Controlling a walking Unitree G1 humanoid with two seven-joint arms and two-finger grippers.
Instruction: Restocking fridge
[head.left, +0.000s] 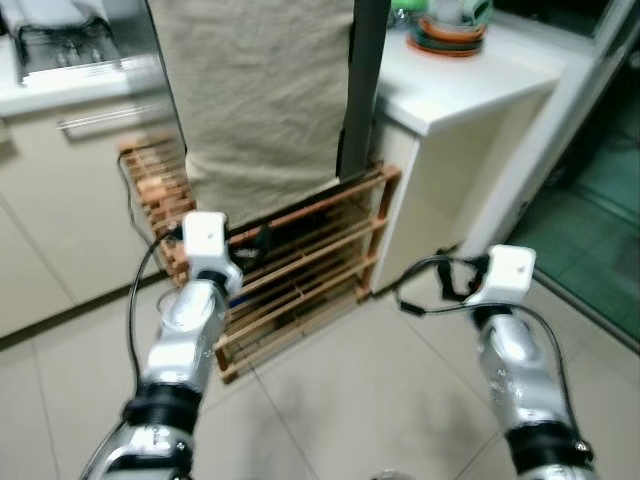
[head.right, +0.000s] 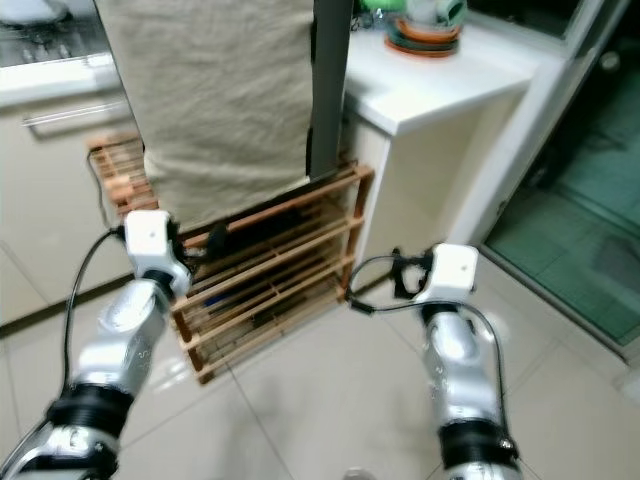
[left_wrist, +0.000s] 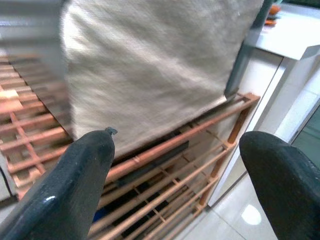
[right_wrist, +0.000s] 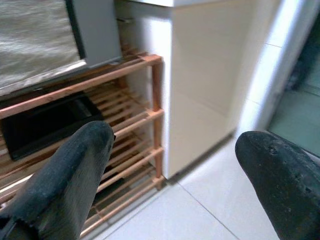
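Both arms were raised forward over the tiled floor (head.left: 350, 390), carrying nothing. The left end effector (left_wrist: 175, 170) had its fingers spread wide and empty, pointed at the wooden rack (head.left: 300, 270). The right end effector (right_wrist: 175, 170) was equally wide open and empty, aimed at the rack's end post and the white cabinet (head.left: 440, 200) beside it.

A beige cloth (head.left: 260, 90) hung down over the rack's top edge, next to a dark upright panel (head.left: 362, 80). Bowls (head.left: 450, 30) sat on the table (head.left: 480, 85) near its far edge.

No fridge or stock item could be identified. Judged: the robot was in transit, arms held ready rather than working.
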